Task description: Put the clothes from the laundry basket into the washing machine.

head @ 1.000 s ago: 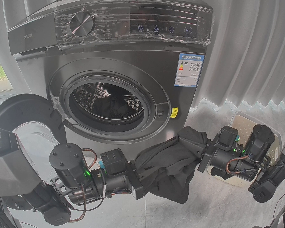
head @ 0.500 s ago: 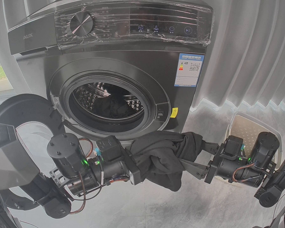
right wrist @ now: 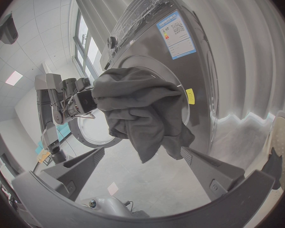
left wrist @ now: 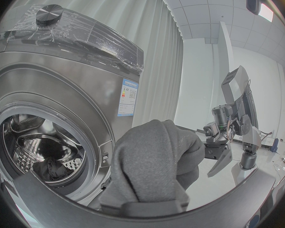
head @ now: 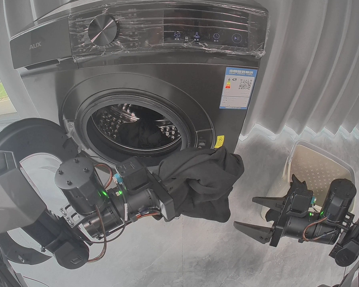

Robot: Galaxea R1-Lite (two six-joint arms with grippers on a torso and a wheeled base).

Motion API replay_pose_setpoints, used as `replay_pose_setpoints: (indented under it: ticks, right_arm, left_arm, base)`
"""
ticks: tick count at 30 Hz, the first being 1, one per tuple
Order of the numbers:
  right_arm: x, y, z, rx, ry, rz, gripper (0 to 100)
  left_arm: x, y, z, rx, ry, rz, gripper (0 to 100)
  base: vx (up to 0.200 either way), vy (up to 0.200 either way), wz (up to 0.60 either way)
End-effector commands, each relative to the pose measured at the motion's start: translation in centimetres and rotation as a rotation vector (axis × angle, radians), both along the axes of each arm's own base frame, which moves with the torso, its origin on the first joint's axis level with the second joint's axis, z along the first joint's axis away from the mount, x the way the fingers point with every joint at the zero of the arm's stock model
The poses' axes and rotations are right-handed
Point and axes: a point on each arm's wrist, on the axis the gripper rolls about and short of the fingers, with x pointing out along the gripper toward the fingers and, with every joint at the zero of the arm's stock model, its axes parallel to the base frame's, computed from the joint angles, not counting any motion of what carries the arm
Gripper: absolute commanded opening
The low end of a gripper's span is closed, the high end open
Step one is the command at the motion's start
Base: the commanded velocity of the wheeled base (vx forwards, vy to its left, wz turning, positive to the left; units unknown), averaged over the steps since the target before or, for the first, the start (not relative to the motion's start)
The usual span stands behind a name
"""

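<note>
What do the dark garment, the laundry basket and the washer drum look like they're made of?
The dark garment seems a soft knit or fleece-like fabric, matte, going by its thick limp folds and fine weave. The laundry basket is probably rigid plastic, cream, with a moulded perforated wall. The washer drum looks like polished steel: shiny, reflective, with punched holes.

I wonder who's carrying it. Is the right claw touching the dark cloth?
Apart. The head view shows bare floor between the open right gripper and the dark cloth, which the left gripper holds.
</note>
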Motion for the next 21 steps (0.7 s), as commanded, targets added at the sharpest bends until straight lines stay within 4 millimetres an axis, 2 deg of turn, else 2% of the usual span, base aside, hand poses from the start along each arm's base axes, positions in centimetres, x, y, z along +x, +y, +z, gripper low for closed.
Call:
replay_pose_setpoints:
  ticks: [1, 9, 21]
  right_arm:
    - [0.7, -0.9, -0.2, -0.019, -0.009, -0.046, 100]
    - [3.0, -0.1, -0.1, 0.000, -0.050, -0.046, 100]
    - [4.2, 0.9, 1.0, 0.033, -0.117, -0.030, 100]
  left_arm:
    - [-0.4, 0.4, 0.6, -0.013, -0.011, 0.002, 0]
    - [-1.6, 1.1, 1.6, -0.024, -0.028, -0.008, 0]
    - [-2.8, 1.6, 1.9, -0.023, -0.028, -0.039, 0]
  base:
    - [0.000, 0.000, 0.00]
    - [0.000, 0.000, 0.00]
    - [0.000, 0.000, 0.00]
